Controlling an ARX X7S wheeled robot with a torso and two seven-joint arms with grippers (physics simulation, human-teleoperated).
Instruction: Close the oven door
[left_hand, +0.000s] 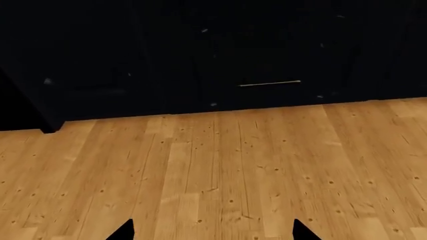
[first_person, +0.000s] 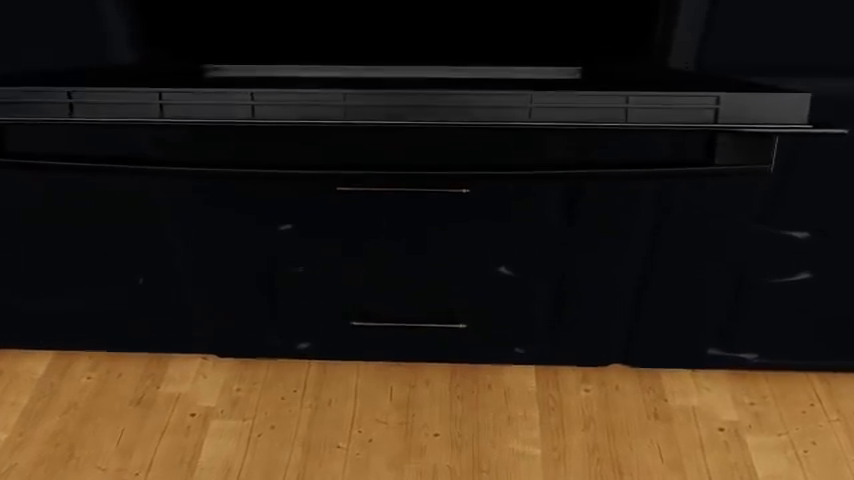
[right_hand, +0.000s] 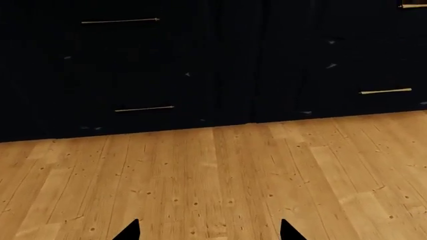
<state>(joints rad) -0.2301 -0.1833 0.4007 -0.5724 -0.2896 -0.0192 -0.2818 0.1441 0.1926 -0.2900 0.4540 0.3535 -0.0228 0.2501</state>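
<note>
I see a light wooden plank floor with knots and visible seams filling the near ground. Beyond it stands a run of very dark cabinetry, dimly lit. Two drawer fronts sit stacked at centre, each with a short bar handle, the lower handle near the floor.
</note>
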